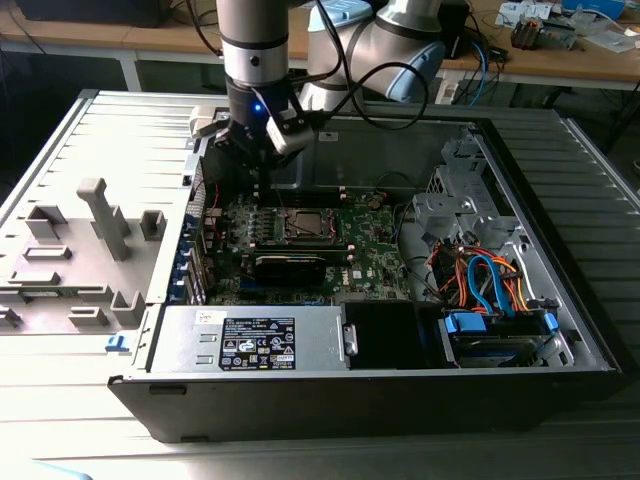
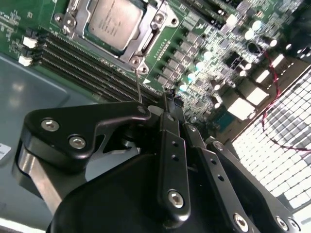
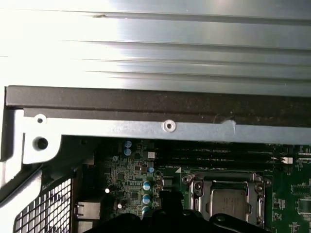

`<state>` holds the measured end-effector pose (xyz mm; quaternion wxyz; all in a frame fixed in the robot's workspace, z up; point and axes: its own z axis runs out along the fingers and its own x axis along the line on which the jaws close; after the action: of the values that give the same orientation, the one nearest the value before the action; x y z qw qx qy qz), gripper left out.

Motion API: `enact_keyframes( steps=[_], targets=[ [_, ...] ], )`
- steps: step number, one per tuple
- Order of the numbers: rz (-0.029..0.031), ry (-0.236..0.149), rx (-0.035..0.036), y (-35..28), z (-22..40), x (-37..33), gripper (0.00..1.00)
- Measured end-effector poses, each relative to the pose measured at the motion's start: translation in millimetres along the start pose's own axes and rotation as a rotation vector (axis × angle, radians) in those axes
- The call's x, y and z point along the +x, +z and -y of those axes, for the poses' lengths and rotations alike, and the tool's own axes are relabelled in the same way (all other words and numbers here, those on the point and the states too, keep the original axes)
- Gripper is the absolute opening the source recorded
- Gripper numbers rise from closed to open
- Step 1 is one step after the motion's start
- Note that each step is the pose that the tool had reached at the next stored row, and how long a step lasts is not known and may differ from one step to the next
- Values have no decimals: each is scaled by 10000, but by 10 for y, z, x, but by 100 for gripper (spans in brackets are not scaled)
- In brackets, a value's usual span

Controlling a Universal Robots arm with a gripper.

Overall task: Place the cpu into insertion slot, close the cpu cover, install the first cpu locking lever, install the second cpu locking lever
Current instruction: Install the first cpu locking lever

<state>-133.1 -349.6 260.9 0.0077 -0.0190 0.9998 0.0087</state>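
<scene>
With cpu (image 2: 114, 20) seated in insertion slot (image 3: 226, 200), cpu cover (image 2: 148, 36) down around it; gripper (image 2: 171, 99) hovers just off socket corner, toward case's perforated wall (fingertips together, holding nothing).

The arm (image 1: 253, 40) is built of round silver-grey tube sections joined by pale blue-grey caps, with black cables looping past its upper joints in the exterior view. Near the wrist sits a dark collar with a small blue light (glowing), and below it a black housing with a light-coloured block on one side. In the second wrist view the gripper (image 2: 171, 101) is glossy black, made of flat linked bars fastened with silver screws.
</scene>
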Motion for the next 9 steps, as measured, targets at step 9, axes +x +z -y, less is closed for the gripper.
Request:
enact_keyframes(
  steps=[9],
  targets=[
    [3, 0, -80, 5, -39, -40, 11]
  ],
)
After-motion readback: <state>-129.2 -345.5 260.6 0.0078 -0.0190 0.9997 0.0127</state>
